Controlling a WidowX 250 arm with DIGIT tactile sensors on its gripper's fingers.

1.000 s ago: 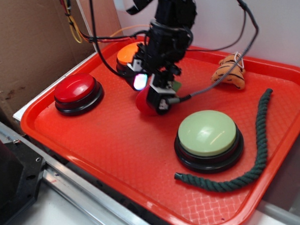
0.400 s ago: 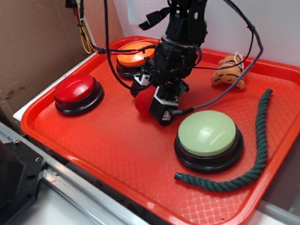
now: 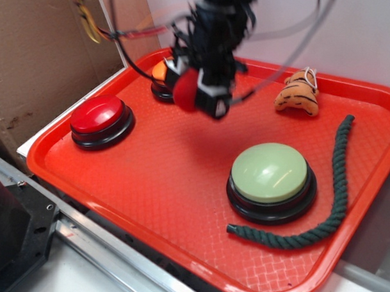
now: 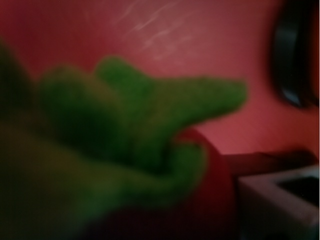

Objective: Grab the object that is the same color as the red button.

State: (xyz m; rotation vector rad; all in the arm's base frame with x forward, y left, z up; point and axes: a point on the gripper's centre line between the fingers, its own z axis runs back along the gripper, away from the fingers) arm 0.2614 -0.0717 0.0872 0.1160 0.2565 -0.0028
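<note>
Red plush fruit sits clamped in the gripper, raised clear of the tray and hanging to the right of the red button, just in front of the orange button. The wrist view, badly blurred, shows its green leaf filling the frame with red fuzz beneath, which fits a firm hold. The grab looks done; judging by the motion blur on the arm, all that seems left is keeping the grip while carrying it.

A red tray holds a green button, dark rope and striped plush.
</note>
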